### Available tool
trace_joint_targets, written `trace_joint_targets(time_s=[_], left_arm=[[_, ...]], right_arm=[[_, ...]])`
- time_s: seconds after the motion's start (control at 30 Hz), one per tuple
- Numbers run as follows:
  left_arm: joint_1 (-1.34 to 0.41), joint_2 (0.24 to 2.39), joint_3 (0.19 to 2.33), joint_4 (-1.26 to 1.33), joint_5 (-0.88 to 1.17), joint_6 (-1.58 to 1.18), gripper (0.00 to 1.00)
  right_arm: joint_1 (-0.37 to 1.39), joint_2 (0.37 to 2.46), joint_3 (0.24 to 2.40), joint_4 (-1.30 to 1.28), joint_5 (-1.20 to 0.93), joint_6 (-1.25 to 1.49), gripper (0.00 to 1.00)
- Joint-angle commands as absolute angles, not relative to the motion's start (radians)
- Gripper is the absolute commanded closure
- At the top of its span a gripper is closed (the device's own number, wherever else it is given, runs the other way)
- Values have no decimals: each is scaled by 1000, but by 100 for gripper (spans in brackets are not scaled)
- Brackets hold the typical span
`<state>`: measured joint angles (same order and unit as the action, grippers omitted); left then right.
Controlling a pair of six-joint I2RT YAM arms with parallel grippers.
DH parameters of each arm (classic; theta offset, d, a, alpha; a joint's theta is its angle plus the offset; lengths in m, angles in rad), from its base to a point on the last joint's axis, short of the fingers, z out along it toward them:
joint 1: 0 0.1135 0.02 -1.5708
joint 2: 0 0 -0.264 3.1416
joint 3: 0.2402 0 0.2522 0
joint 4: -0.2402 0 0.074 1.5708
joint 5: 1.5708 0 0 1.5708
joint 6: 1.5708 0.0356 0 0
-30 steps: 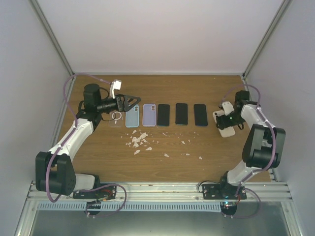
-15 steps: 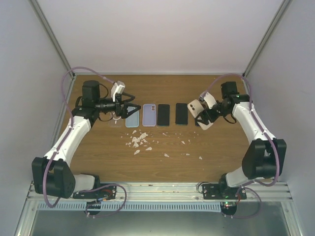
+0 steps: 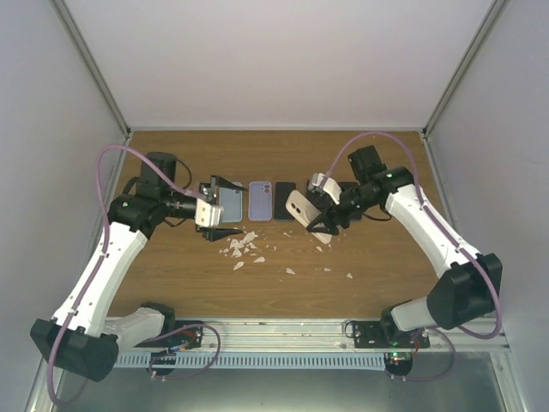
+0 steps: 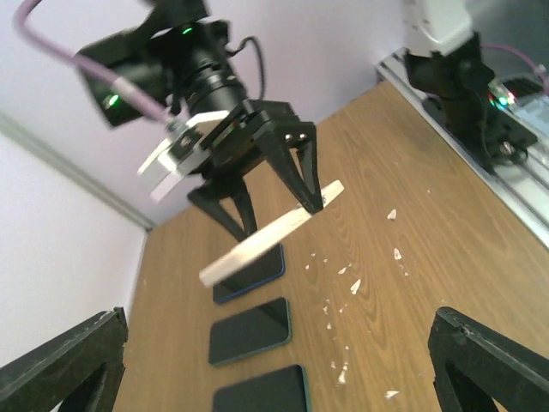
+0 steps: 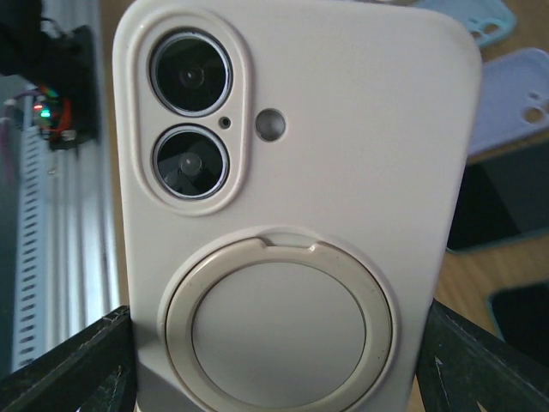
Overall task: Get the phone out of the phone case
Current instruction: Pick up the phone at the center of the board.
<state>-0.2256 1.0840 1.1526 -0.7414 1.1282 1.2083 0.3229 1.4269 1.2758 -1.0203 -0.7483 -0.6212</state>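
At 9 o'clock: left claw [image 3: 227, 209] spread wide, empty, above tabletop [image 3: 386, 266]. At its 3 o'clock: right claw [image 3: 310, 213] pinching cased phone [image 3: 298, 206] across long edges, aloft, tilted. Probably light, rigid, fragile glass inside soft stretchy case [image 5: 343, 154]. Best peel at corner, clear of ring [image 5: 283, 326].

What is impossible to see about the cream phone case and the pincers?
- Cream phone case, screen side: right wrist view shows only its back, left wrist view its edge.
- Right pincer fingertips: hidden behind the case in the right wrist view.
- Left pincer: cut off by the bottom corners, left wrist view.
- Light blue case: partly covered by the left pincer, top view.
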Motion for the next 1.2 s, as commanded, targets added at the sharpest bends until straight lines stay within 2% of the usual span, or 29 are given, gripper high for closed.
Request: trace_joint_targets(time_s=[0.0,0.2,0.37,0.57,0.93,1.07,1.17], left_arm=[[-322,1120,1221,-897,1073,1627,7],[-430,1162,1247,-914,998,1772,12],[-507,1171,1229,-861,949,1787,18],[-565,1183,1211,-804,916,1769,31],[-610,1209,1229,-860,860,1797,69],[-612,1216,1251,-897,848,1793,88],[-612,1208,1262,-901,851,1757,98]], right_arm=[[422,1381,1328,-1039,-849,-633,48],[527,1383,1356,-1053,-871,-616,49],[574,1395,1381,-1072,-906,-624,50],[630,1418,1402,-1098,-931,-643,51],[657,1424,1421,-1126,-948,-660,51],[655,1410,1415,-1111,-911,-648,43],[635,1389,1412,-1074,-849,-636,35]])
